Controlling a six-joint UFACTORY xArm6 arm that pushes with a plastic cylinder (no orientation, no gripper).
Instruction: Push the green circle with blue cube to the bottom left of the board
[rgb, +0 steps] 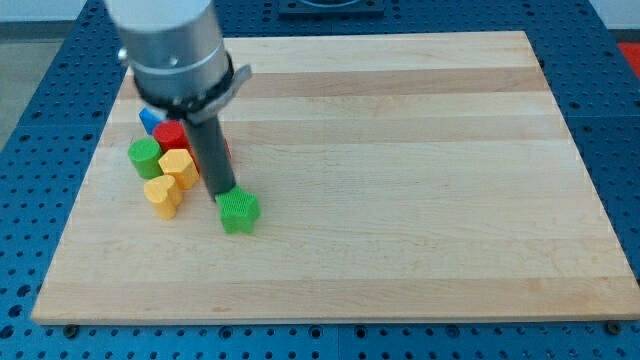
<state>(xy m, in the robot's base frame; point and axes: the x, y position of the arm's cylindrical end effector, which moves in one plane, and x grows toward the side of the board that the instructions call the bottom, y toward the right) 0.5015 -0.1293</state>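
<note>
My tip (222, 193) touches the green star (239, 212); no gripper here. Next I must reach the green circle (144, 156) and blue cube (151, 120).

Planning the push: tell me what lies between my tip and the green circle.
In the camera view, the yellow block lies between my tip and the green circle; the red block sits just above that line.

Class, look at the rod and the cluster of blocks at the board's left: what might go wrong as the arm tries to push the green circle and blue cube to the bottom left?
1. My tip sits against the green star, not the green circle, so the wrong block may get pushed.
2. The blue cube lies half hidden behind the rod's housing, crowded by the red block.
3. Two yellow blocks sit close by the circle and could be dragged along.
</note>
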